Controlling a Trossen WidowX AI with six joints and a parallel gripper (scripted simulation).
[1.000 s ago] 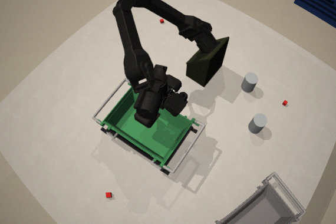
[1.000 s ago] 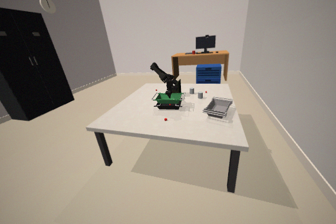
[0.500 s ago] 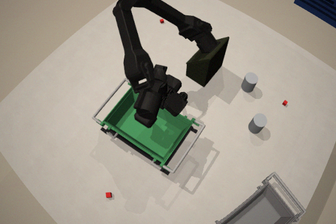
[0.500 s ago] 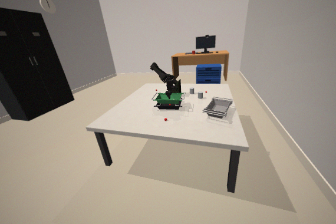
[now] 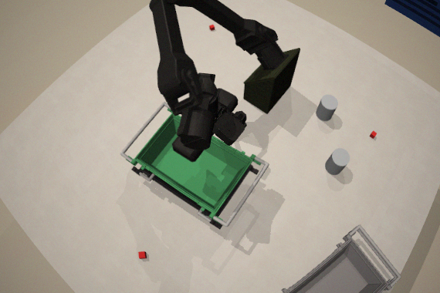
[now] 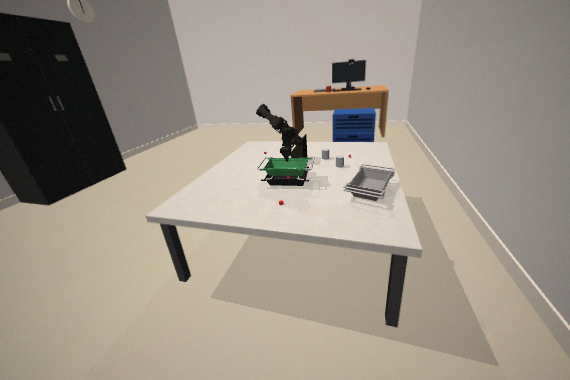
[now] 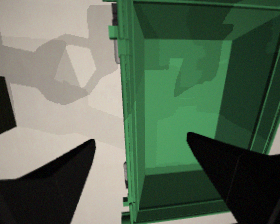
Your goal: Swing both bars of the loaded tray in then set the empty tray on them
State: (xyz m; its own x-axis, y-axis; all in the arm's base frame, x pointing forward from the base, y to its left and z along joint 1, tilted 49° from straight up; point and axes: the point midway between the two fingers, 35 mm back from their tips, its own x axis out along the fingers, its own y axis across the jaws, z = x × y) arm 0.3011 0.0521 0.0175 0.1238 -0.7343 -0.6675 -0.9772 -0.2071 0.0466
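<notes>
The empty green tray (image 5: 154,144) (image 6: 287,169) (image 7: 251,65) sits on top of the black tray (image 5: 217,223) (image 6: 280,180) and looks about level, its own wire bars out over its ends. Short grey bar ends of the black tray (image 7: 115,15) show along its long side, below the green rim; the rest of those bars and most of the load are hidden. A red block (image 6: 288,177) shows at the black tray. My gripper (image 6: 286,158) (image 7: 142,139) is wide open and empty, with one finger on each side of the green tray's long wall, touching neither side.
A grey tray (image 5: 370,260) (image 6: 370,195) stands near the table's edge. Two grey cylinders (image 5: 326,107) (image 5: 337,161) (image 6: 325,154) (image 6: 340,161) stand nearby. Loose red blocks (image 5: 142,254) (image 5: 211,27) (image 5: 373,134) (image 6: 281,202) lie on the table. The arm rises from a dark base block (image 5: 270,82).
</notes>
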